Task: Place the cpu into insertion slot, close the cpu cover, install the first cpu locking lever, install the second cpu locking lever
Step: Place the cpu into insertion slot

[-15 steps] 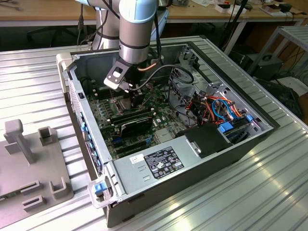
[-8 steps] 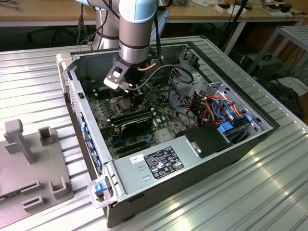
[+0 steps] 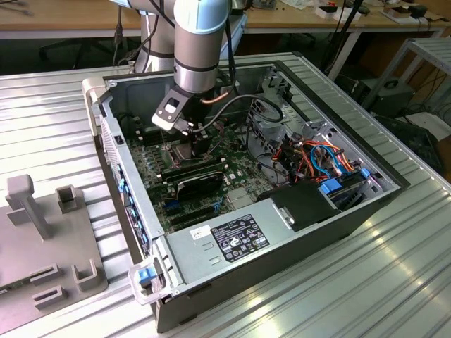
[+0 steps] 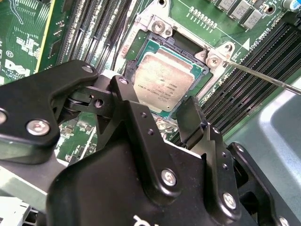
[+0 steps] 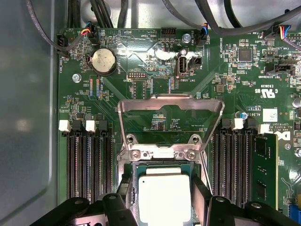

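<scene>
lab with cable-strewn workbenches (image 3: 70, 21)

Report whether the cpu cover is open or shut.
Open: in the first wrist view the cpu cover stands swung up, leaving the cpu uncovered.

Your arm (image 3: 199, 63) is a silver-grey tube with a pale blue joint cover (image 3: 201, 14), well above the gripper (image 3: 200, 146). Just above the gripper sits a black block (image 3: 171, 113) with a pale face, and a black cable (image 3: 243, 101) loops out from the wrist by a thin orange ring (image 3: 211, 101). The gripper is matte black: chunky hinged links (image 4: 28, 108) behind flat fingers (image 4: 190, 117), pinned with round silver screws (image 4: 38, 126), with a scrap of white lettering (image 4: 141, 220) on the body behind them.
</scene>
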